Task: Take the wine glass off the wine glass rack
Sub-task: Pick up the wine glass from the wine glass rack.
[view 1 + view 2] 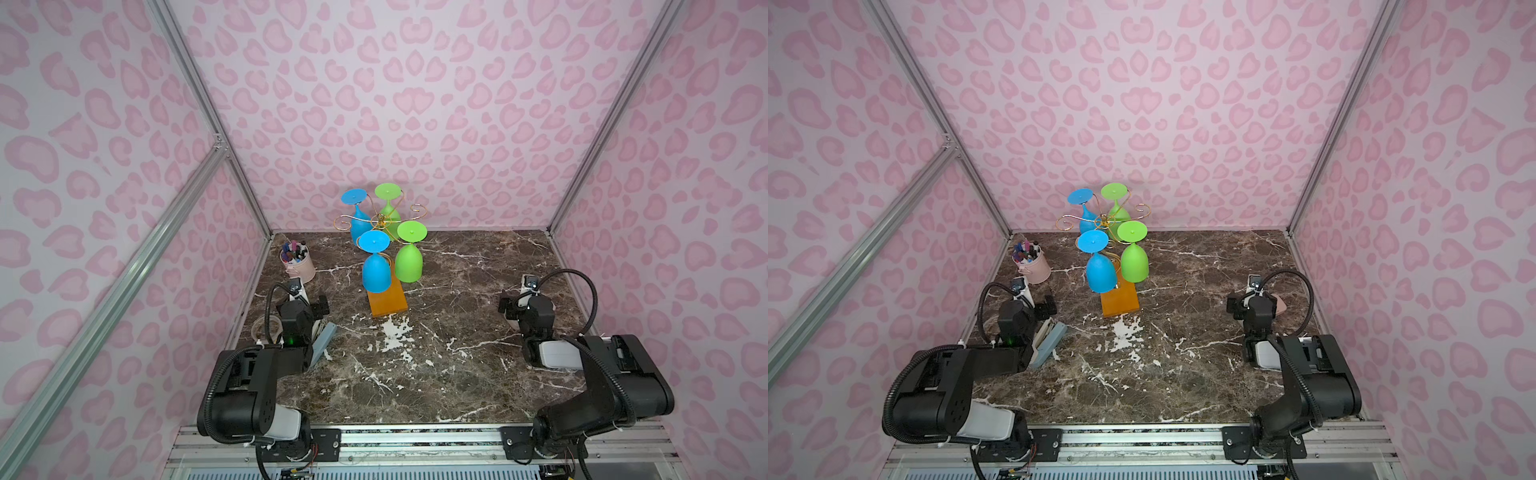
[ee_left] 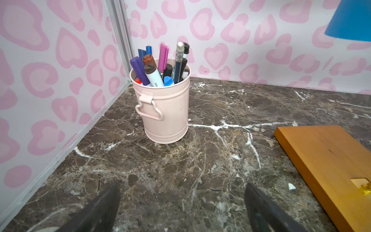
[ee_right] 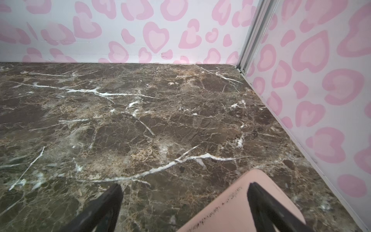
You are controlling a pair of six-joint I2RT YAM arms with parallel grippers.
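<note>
The wine glass rack [image 1: 380, 219] stood toward the back middle of the dark marble tabletop [image 1: 457, 353], its thin gold wire arms rising from an orange-brown wooden base [image 1: 387, 301] that lay flat on the surface. Four glasses hung upside down from the curled arms, feet up and bowls down, all of them on the rack. The near blue wine glass [image 1: 376, 272] and the near green wine glass [image 1: 409, 264] hung side by side over the far end of the base. The far blue wine glass [image 1: 359, 226] and the far green wine glass [image 1: 388, 212] hung behind them, close to the back wall. The left gripper [image 2: 181, 188] was low over bare tabletop on the left of the rack and apart from it, its jaws spread wide with nothing between them. It faced a pale pink pail [image 2: 166, 112] full of markers [image 2: 154, 68] standing in the back left corner. The right gripper [image 3: 185, 185] sat well apart from the rack near the right wall, its jaws just as wide and gripping nothing. One of its fingers [image 3: 267, 206] reached over a pale pink flat thing [image 3: 224, 204] lying on the tabletop; whether it touched that thing could not be told.
</note>
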